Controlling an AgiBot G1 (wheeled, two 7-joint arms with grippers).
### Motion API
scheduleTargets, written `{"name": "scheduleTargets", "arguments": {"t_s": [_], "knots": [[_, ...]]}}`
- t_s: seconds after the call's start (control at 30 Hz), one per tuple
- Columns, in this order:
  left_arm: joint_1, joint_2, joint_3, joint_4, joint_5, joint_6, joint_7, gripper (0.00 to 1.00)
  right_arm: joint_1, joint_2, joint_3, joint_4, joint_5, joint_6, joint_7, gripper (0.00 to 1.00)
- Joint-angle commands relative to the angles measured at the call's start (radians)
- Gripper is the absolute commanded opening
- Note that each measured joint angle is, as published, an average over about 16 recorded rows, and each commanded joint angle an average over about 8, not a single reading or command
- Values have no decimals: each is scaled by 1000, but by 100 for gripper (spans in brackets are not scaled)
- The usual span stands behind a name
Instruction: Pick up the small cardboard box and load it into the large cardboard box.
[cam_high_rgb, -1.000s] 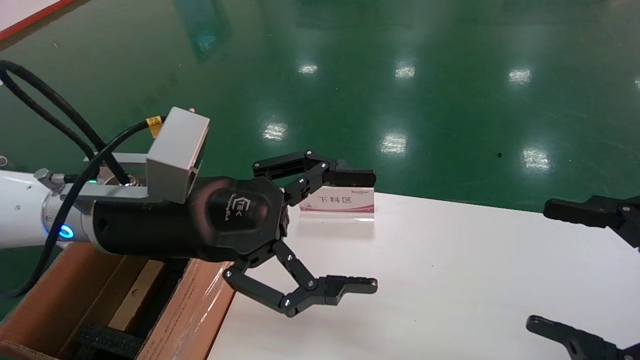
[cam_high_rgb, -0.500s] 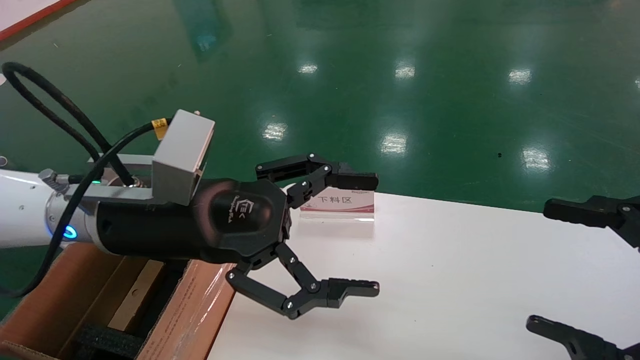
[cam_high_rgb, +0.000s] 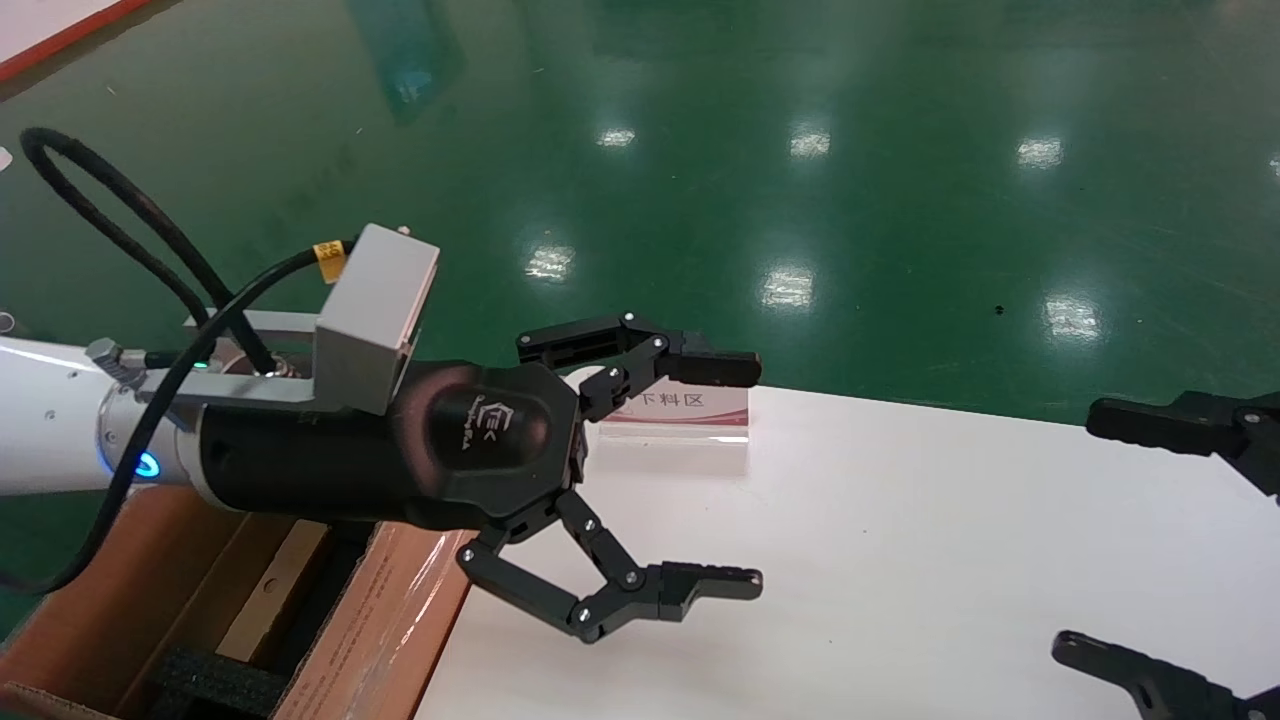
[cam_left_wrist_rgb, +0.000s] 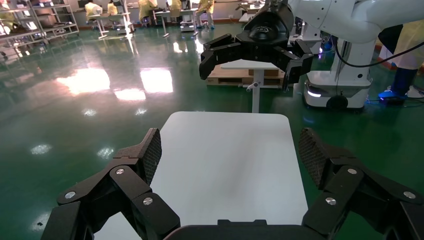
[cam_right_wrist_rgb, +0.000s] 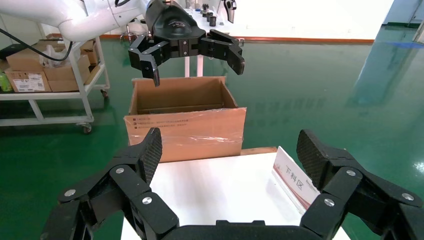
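The large cardboard box (cam_high_rgb: 385, 610) stands open at the table's left end, with glossy tape on its near flap and black foam (cam_high_rgb: 215, 680) inside; it also shows in the right wrist view (cam_right_wrist_rgb: 185, 125). A paler oblong carton (cam_high_rgb: 268, 590) lies inside it between the foam, partly under my left arm; it looks like the small cardboard box. My left gripper (cam_high_rgb: 748, 473) hovers open and empty over the table's left part, just past the box's flap. My right gripper (cam_high_rgb: 1082, 530) stands open and empty at the right edge.
A small white sign with red print (cam_high_rgb: 690, 410) stands at the far edge of the white table (cam_high_rgb: 900, 560), just behind my left gripper's upper finger. Green floor surrounds the table. A trolley with cartons (cam_right_wrist_rgb: 30, 75) stands beyond the large box.
My left gripper has barely moved over the table, its jaws staying wide open. The right gripper has not moved.
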Motion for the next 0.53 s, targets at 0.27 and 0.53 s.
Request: {"name": "scheduleTargets", "arguments": {"t_s": [0.27, 0.53], "knots": [[-3, 0, 5, 1, 0, 0, 0, 100, 0, 0, 0, 0, 0, 0, 0, 100], [-3, 0, 5, 1, 0, 0, 1, 100, 0, 0, 0, 0, 0, 0, 0, 100]]}}
